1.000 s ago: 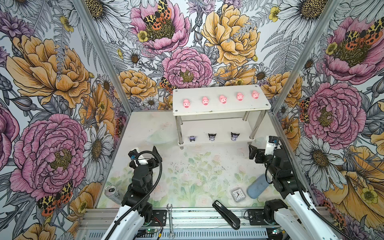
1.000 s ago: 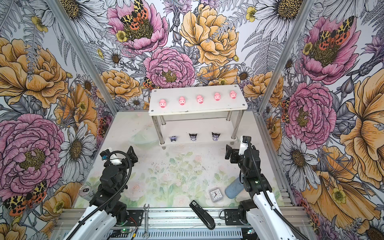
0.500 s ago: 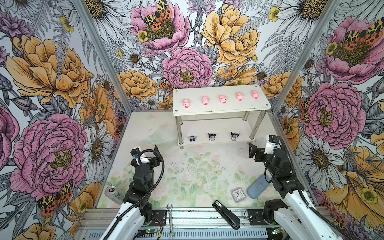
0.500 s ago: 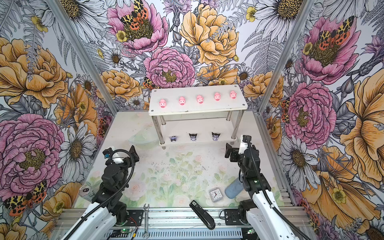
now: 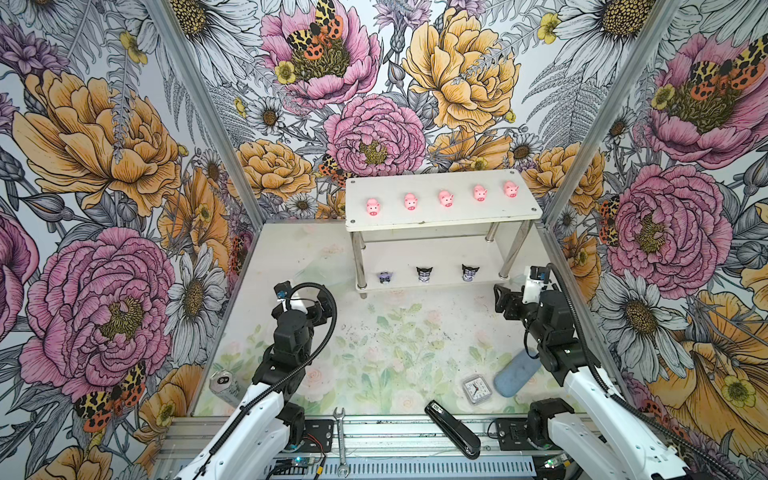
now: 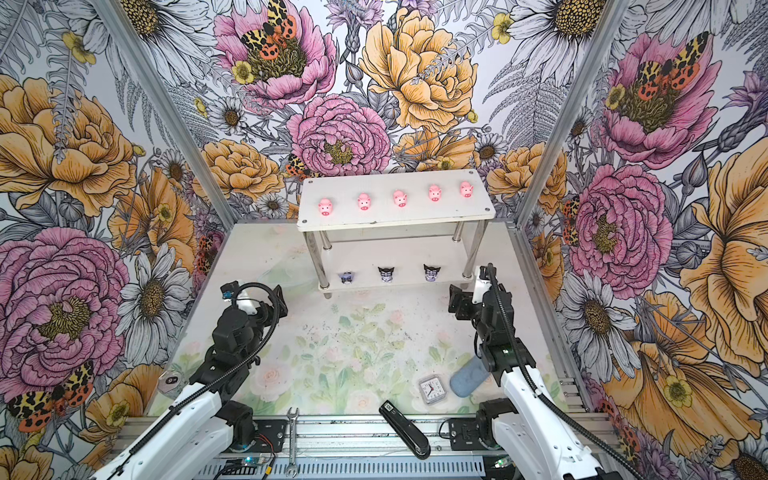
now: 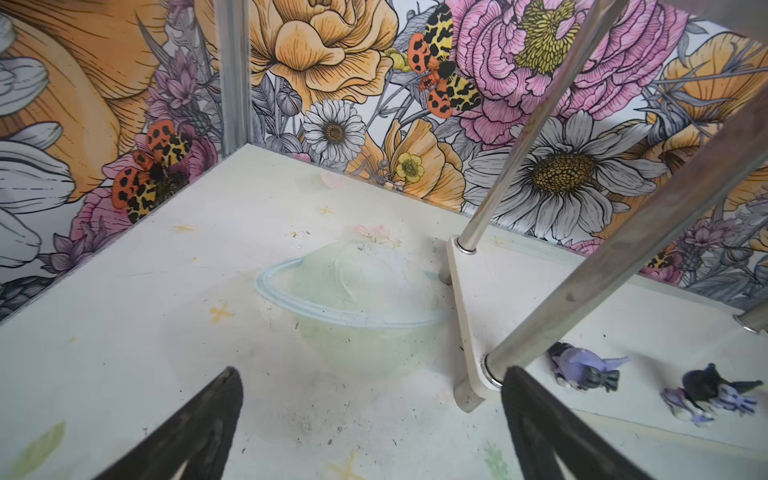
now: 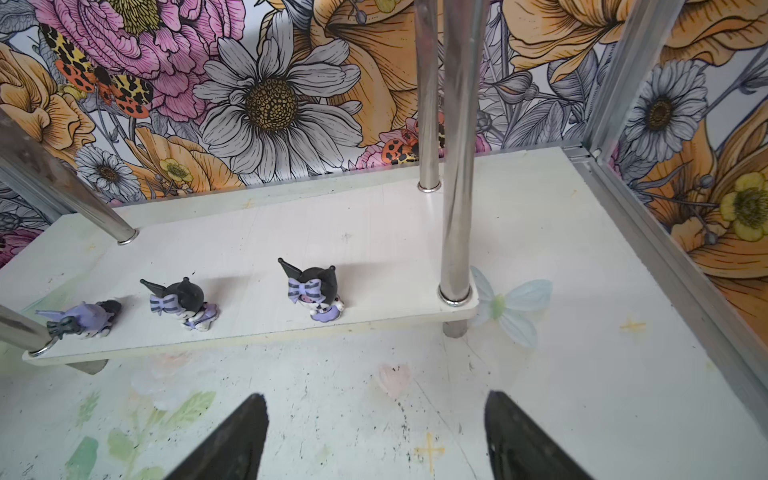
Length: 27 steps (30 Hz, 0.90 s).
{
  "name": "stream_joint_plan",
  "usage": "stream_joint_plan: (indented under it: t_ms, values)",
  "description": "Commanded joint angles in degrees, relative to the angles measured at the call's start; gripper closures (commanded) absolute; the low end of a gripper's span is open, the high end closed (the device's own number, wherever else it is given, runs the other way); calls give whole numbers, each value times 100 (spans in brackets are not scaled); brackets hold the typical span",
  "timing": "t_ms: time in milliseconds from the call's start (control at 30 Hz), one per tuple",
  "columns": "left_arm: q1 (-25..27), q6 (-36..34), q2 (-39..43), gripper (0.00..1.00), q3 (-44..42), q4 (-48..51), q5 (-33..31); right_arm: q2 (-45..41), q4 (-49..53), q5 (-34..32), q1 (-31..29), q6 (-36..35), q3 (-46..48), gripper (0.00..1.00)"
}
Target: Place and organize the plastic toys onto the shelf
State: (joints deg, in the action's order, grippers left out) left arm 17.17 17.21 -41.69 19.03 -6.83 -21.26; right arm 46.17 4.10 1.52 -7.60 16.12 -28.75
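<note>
Five pink pigs [image 5: 446, 198] face near along the top tier of the shelf [image 5: 432, 183], its length running left-right; three black-eared figurines [image 5: 424, 274] sit below. The left gripper [image 7: 370, 374] and right gripper [image 8: 374, 395] gape, empty.

shelf [image 5: 524, 204]: white, two-tier | pink pigs [image 5: 446, 198]: five, row on top tier | black-eared figurines [image 5: 424, 274]: three, lower tier, leftmost toppled

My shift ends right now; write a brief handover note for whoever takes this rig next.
Left gripper: open, empty. Right gripper: open, empty, facing the lower tier.
Five pink pigs stand in a row on the shelf, top tier; three black-eared figurines sit on the lower tier.
Done: all eight placed.
Left: the leftmost figurine seems tipped over; perhaps right it.
</note>
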Motion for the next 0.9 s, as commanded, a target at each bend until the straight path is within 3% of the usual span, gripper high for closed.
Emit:
stream_joint_plan:
  t_ms: [0, 167, 267, 467, 633, 733, 867]
  values:
    - [87, 113, -309, 1, 356, -209, 549, 260, -366, 398, -30, 46, -472, 23]
    - [403, 50, -687, 1, 572, -273, 545, 482, -208, 747, -46, 33, -696, 37]
    - [665, -41, -719, 1, 664, -240, 220, 340, 2, 725, -108, 25, -814, 37]
    - [958, -29, -553, 1, 899, 117, -173, 47, 1203, -210, -523, -136, -1332, 42]
    - [943, 368, -216, 1, 1086, 421, -452, -118, 2252, -1395, -1465, -131, -2235, 44]
    - [935, 354, -122, 1, 1272, 562, -190, -53, 2614, -1918, -1939, -119, -2853, 44]
    - [946, 369, -227, 1, 1563, 635, 205, 434, 2811, -2044, -2424, -116, -3794, 50]
